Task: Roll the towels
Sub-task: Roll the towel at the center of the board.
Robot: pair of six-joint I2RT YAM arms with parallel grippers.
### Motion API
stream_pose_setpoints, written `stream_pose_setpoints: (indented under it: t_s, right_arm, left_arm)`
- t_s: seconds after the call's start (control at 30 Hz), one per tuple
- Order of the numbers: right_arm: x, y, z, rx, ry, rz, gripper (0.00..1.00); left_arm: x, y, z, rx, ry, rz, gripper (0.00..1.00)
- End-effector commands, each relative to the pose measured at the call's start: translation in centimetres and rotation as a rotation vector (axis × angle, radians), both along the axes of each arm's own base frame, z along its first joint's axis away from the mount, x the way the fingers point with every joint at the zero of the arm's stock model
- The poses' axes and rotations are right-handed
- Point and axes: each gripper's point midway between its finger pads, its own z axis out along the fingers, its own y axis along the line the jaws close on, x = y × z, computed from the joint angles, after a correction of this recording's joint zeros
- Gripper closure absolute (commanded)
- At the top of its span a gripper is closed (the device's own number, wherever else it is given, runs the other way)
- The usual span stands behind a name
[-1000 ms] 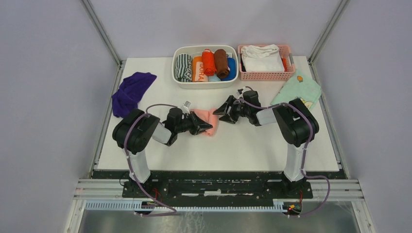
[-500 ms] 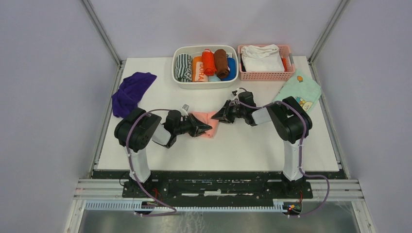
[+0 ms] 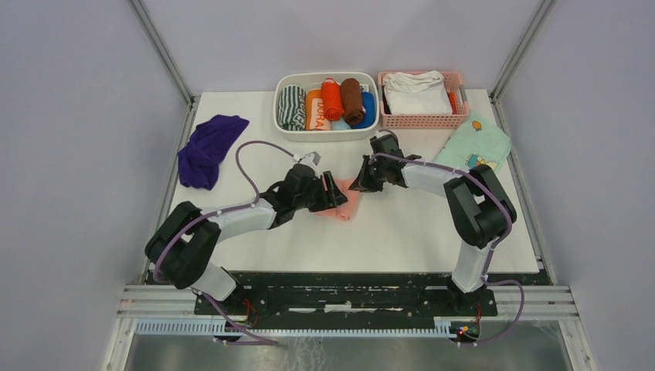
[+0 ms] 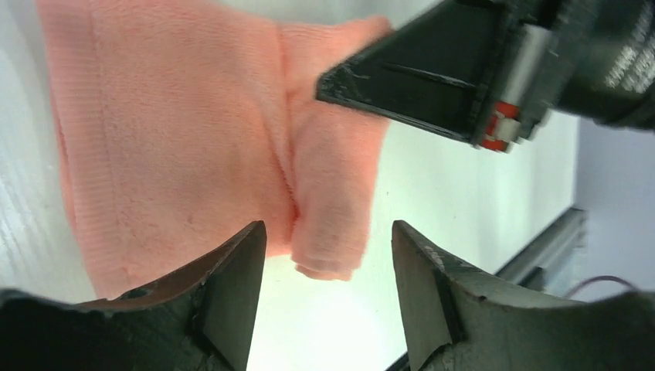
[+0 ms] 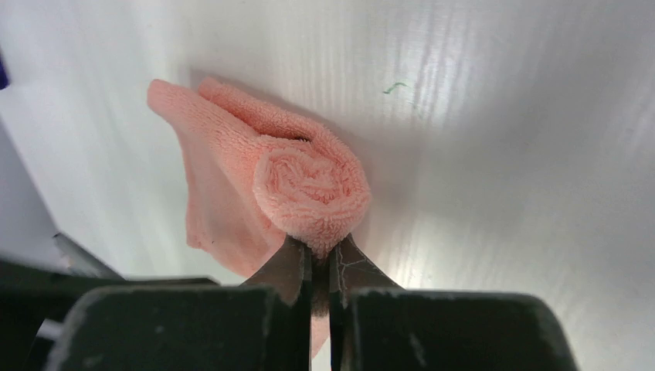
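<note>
A salmon-pink terry towel [image 3: 347, 204] lies near the middle of the white tabletop [image 3: 402, 232], partly rolled. The right wrist view shows a tight spiral at one end of the towel [image 5: 309, 182], with a loose flat tail spreading away beside it. The right gripper [image 3: 358, 184] reaches in from the far right side. Its jaws are drawn almost together, and the tips of the gripper [image 5: 318, 251] pinch the lower edge of that spiral.

The left gripper [image 3: 336, 193] comes in from the opposite side, low over the same cloth. In the left wrist view its jaws stand wide apart and hold nothing. One finger of the gripper [image 4: 328, 232] is over the flat part of the towel [image 4: 178, 131], the other is over bare tabletop, and the rolled end shows in the gap between them. The right gripper [image 4: 402, 77] shows just beyond, its dark finger lying against the roll.

A deep purple soft towel [image 3: 207, 148] sits crumpled and unrolled near the far left edge, well apart from both arms.

Along the far edge stand a white oval tub [image 3: 282, 116] with rolled cloths standing in it and a pink slatted basket [image 3: 462, 100] holding a folded white cloth [image 3: 415, 91]. A mint-green printed cloth [image 3: 479, 143] lies flat near the right edge.
</note>
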Motion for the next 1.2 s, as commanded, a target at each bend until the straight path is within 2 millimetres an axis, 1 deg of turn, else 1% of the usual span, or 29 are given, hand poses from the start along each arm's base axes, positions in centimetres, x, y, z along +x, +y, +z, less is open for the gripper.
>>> stream_pose_setpoints:
  t_s: [0.0, 0.1, 0.23, 0.33, 0.47, 0.5, 0.67, 0.9, 0.93, 1.03, 1.07, 1.17]
  right_arm:
    - [-0.7, -3.1, 0.7, -0.250, 0.008, -0.062, 1.00]
    - [-1.0, -3.2, 1.2, -0.316, 0.012, -0.076, 1.00]
    - [-1.2, -2.8, 1.7, -0.350, 0.018, -0.076, 1.00]
    - [-1.2, -2.7, 1.9, -0.355, 0.021, -0.081, 1.00]
    - [-1.3, -2.5, 1.8, -0.350, 0.032, -0.086, 1.00]
    - [-1.3, -2.5, 1.8, -0.349, 0.035, -0.086, 1.00]
    - [-1.1, -2.1, 1.9, -0.340, 0.045, -0.092, 0.99]
    - [-0.9, -1.8, 1.9, -0.334, 0.051, -0.094, 0.98]
    - [-0.9, -1.7, 1.9, -0.332, 0.053, -0.096, 0.98]
    - [-1.0, -1.7, 1.7, -0.331, 0.059, -0.096, 0.98]
    - [-1.0, -1.7, 1.7, -0.331, 0.060, -0.096, 0.98]
    - [-1.1, -1.8, 1.5, -0.332, 0.066, -0.100, 0.98]
  left_arm:
    - [0.3, 0.7, 2.4, 0.371, -0.280, 0.001, 0.31]
    - [-0.3, -0.6, 3.8, 0.482, -0.404, 0.000, 0.28]
    - [-0.9, -2.5, 3.9, 0.611, -0.510, -0.018, 0.27]
    - [-1.2, -3.6, 3.4, 0.692, -0.558, -0.029, 0.27]
    - [-1.6, -4.5, 2.3, 0.779, -0.600, -0.033, 0.27]
    - [-1.7, -4.7, 1.6, 0.804, -0.602, -0.046, 0.27]
    - [-2.5, -6.2, -0.1, 0.872, -0.629, -0.100, 0.28]
    - [-2.7, -6.9, -1.5, 0.999, -0.658, -0.136, 0.32]
    - [-2.6, -7.1, -1.4, 1.015, -0.664, -0.133, 0.32]
    - [-2.3, -6.9, -1.2, 1.081, -0.676, -0.099, 0.31]
    - [-2.2, -6.9, -0.9, 1.092, -0.681, -0.086, 0.30]
    - [-2.1, -7.2, 0.6, 1.056, -0.685, -0.044, 0.29]
